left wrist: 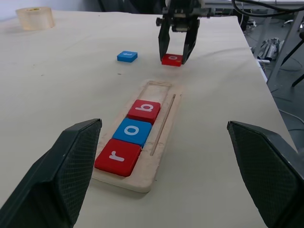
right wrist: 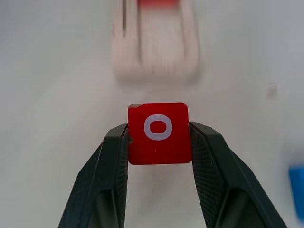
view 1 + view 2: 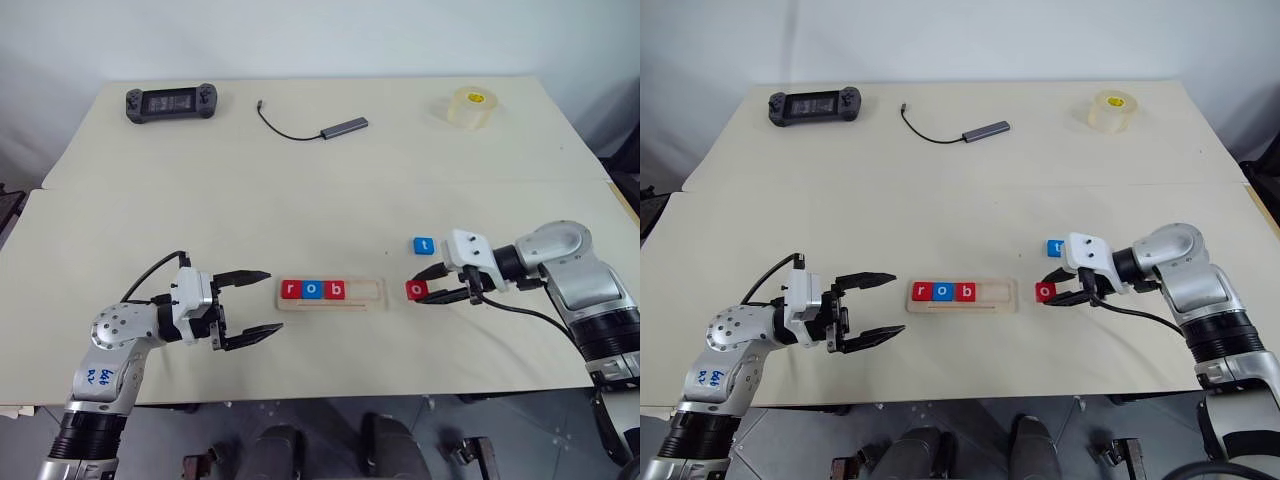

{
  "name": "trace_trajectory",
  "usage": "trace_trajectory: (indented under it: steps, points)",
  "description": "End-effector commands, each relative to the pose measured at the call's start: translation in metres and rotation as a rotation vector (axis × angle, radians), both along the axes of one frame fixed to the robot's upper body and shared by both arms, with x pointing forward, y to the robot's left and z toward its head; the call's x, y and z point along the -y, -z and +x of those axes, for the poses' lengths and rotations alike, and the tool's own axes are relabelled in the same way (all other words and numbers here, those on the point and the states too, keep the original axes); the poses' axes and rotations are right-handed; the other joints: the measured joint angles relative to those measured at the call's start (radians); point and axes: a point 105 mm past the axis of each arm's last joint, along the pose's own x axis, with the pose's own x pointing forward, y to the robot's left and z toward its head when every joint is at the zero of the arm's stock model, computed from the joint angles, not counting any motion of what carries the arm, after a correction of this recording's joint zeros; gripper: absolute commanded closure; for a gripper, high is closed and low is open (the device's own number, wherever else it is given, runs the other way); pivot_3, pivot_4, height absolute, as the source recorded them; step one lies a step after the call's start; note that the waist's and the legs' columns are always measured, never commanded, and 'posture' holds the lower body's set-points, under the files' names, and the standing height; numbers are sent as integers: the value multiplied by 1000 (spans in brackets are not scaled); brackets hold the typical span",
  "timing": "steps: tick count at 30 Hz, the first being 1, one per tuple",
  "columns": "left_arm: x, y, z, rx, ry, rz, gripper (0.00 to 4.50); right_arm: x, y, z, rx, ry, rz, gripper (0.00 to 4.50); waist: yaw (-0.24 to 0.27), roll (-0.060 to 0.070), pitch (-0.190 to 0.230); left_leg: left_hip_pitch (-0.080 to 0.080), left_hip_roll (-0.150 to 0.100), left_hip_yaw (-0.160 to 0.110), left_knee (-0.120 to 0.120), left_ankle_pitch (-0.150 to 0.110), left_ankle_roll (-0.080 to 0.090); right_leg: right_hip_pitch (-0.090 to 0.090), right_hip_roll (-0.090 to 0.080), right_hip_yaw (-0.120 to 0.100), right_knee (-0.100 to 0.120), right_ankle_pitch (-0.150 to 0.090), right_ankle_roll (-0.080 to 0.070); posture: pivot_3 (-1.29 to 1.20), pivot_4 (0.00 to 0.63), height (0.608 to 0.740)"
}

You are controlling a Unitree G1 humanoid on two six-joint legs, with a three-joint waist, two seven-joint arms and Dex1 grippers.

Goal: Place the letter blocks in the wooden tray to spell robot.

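The red "o" block is gripped between the fingers of the right gripper above the table, just beside the wooden tray, where r, o and b are seated. The blue "t" block lies nearby. The left gripper is held spread and empty.

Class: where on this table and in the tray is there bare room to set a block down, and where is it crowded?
Free: the wooden tray's two slots beyond b; the wide table stretch between tray and cable. Crowded: right of the tray, around red o, blue t and right gripper.
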Motion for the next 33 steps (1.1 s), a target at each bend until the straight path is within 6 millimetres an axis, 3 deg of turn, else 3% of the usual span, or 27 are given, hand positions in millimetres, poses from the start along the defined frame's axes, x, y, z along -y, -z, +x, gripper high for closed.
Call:
trace_trajectory:
  steps: [1,6,19,25,28,31,33]
  points:
    - [0,-8,-1,40,-8,-4,0,-27,-11,-3,26,-11,23,3041,1,0,0,0,0,0,0,0,0,0,0,0,0,0,0,0,150,740]
    - [0,-6,-2,34,-16,-8,0,-52,-6,-1,20,8,31,3041,5,0,0,-1,-2,-2,0,0,0,0,-1,-1,0,0,0,0,150,740]
    - [0,-7,-3,37,-32,-14,0,-60,5,-1,21,2,12,3041,1,0,0,-1,-2,-2,0,0,0,0,0,-1,1,0,0,0,150,740]
    - [0,-7,-3,35,-33,-17,0,-61,7,0,24,10,16,1064,2,0,0,-1,-2,-2,0,0,0,0,0,-1,1,0,0,0,150,740]
    - [1,-7,-4,35,-34,-19,0,-56,-3,2,49,34,35,85,1,0,0,-1,-2,-2,0,0,0,0,0,-1,1,0,0,0,150,740]
    - [1,-6,-3,35,-37,-19,0,-47,-10,1,53,53,45,194,2,0,0,-1,-2,-2,0,0,0,0,0,-1,1,0,0,0,150,740]
    - [0,-6,-2,36,-38,-20,0,-41,-9,0,47,72,42,700,3,0,0,-1,-2,-2,0,0,0,0,0,-1,1,0,0,0,150,740]
